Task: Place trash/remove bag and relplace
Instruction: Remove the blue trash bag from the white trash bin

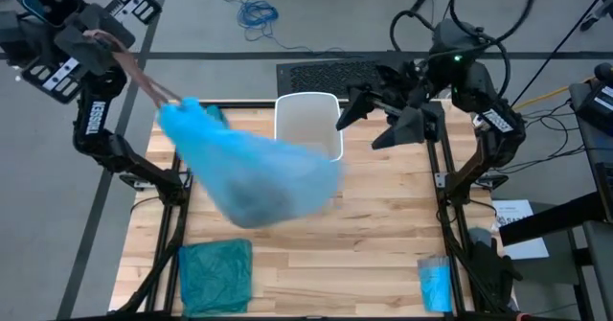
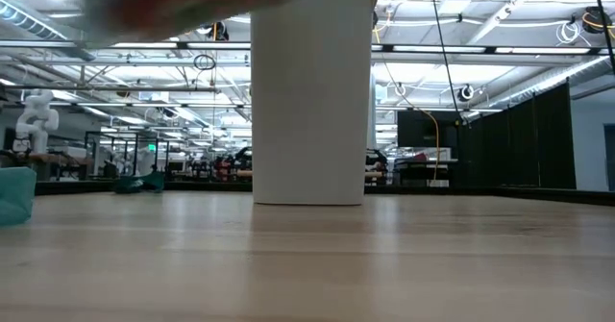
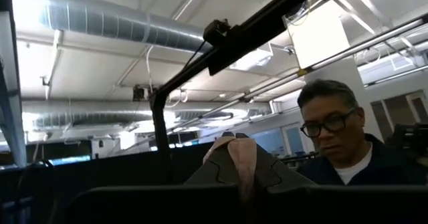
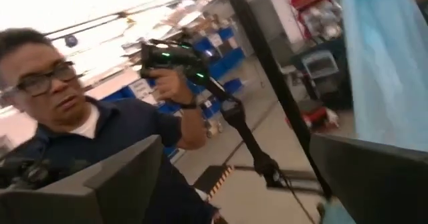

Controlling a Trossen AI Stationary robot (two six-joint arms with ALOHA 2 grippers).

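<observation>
I am holding one light blue bag (image 1: 254,172) aloft over the worktop's middle, its bulging, blurred body hiding whatever is inside. My left gripper (image 1: 102,40) is pinching its brown drawstring beyond the far left corner. My right gripper (image 1: 359,110), fingers spread, is hovering beside one white bin (image 1: 308,120) at the far edge.
</observation>
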